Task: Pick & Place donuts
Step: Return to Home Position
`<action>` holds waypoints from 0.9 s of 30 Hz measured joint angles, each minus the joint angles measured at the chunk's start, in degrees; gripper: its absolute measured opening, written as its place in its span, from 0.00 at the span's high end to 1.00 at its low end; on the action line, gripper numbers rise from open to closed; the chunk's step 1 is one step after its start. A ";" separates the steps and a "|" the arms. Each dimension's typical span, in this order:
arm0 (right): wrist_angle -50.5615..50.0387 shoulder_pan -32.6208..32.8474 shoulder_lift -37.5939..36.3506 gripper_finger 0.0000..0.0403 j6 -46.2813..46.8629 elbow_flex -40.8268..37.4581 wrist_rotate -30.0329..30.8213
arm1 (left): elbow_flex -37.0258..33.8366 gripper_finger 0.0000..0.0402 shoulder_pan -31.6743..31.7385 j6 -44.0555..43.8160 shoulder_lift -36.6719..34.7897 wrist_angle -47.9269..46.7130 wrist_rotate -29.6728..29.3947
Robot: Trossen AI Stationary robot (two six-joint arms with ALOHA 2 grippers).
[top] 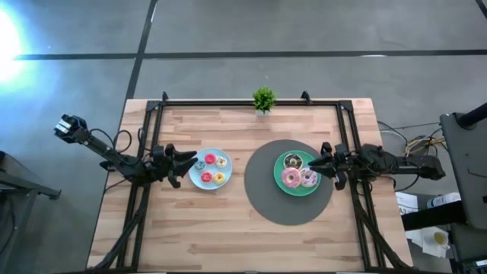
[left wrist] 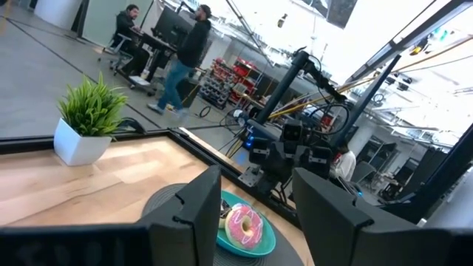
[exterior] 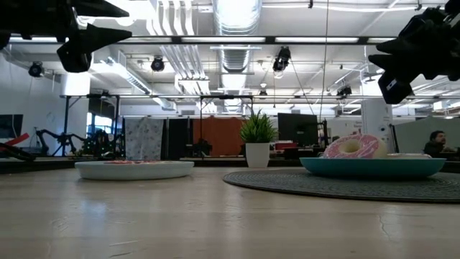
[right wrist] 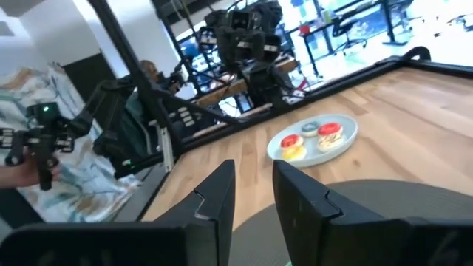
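Left hand [top: 181,164] hangs just beside the light-blue plate [top: 199,181], on the side nearest its own arm. Its 2 fingers [left wrist: 196,214] stand partly open with nothing between them. Right hand [top: 319,165] hovers at the outer rim of the teal plate [top: 278,180]. Its fingers [right wrist: 214,203] are parted by a narrower gap and also hold nothing. Seen from table height, each hand sits near the top of the picture, well above the plates.

Mini donuts [top: 210,160] lie clustered on the light-blue plate, with red, yellow and blue among them. 3 larger ones fill the teal plate: a dark chocolate donut [top: 292,161], a pink donut [top: 290,179] and a pale sprinkled donut [top: 308,178]. That plate rests on a round dark mat [top: 262,202] on the wooden worktop [top: 228,236]. A small green plant [top: 264,99] stands at the far edge, midway between the arms. No donut lies off a plate in the overhead view.

Sorting looks finished, so what remains is probably a retreat. Each plate lies straight ahead of its hand, toward the worktop's middle. Pulling back along each arm's own line, away from the centre, should carry the fingers away from the donuts rather than over them
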 joint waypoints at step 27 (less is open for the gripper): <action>-0.33 -2.66 0.55 0.80 -0.02 0.00 0.02 | 0.02 0.65 0.00 0.02 0.02 -0.48 0.02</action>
